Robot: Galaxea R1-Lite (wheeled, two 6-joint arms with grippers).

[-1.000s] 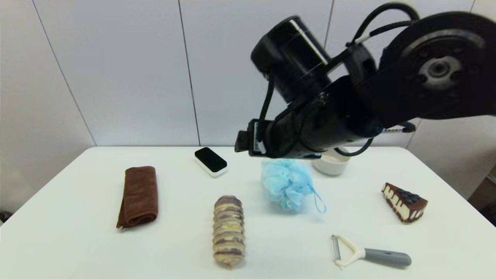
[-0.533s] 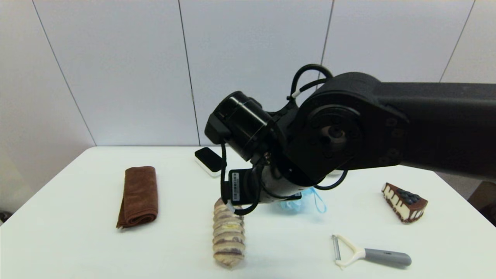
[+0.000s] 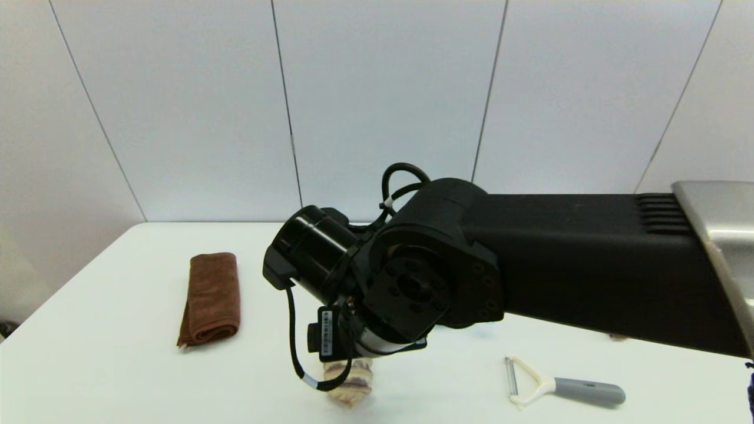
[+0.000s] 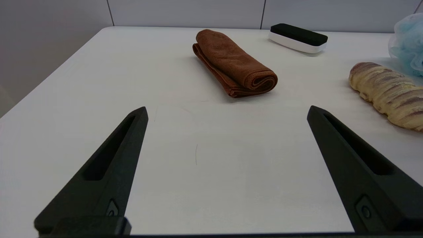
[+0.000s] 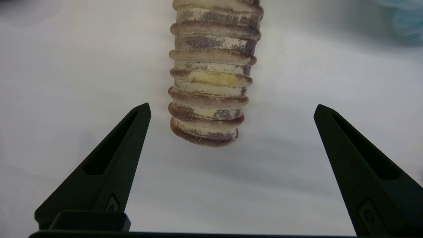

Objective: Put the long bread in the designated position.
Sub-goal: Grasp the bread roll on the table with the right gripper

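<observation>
Brown towel (image 3: 210, 297), peeler (image 3: 559, 386), black-topped eraser (image 4: 298, 37), blue pouf (image 4: 408, 46).

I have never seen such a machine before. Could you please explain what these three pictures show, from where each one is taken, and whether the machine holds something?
This is a two-armed robot at a white table. The head view looks down from the robot's head; the big black shape is its right arm, which hides much of the table. The other two pictures come from cameras on the wrists, so each shows that arm's own two black fingers.

The right gripper hovers open above the near end of the long bread, not touching it. The left gripper is open over bare table, holding nothing.

Also on the table: a folded brown towel, a black and white eraser, a blue bath sponge and a peeler.
</observation>
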